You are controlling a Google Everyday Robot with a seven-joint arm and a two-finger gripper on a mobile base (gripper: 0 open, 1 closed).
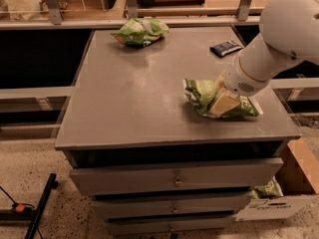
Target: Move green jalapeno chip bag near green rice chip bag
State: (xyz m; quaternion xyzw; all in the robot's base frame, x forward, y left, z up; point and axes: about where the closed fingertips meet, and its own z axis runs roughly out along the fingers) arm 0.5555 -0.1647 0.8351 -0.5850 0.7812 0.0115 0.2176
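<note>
The green jalapeno chip bag (pixel 202 96) lies on the right part of the grey cabinet top (pixel 144 98), mid-green with white sealed edges. My gripper (pixel 223 103) is down on the bag's middle right; one cream finger (pixel 224 104) shows against the bag, and the white arm comes in from the upper right. The green rice chip bag (pixel 140 32), pale lime-green with white patches, lies at the far back of the top, left of centre, well apart from the gripper.
A small dark blue packet (pixel 226 48) lies at the back right of the top. The cabinet has drawers (pixel 174 178) below. A cardboard box (pixel 294 178) stands on the floor at the right. Shelving rails run behind the cabinet.
</note>
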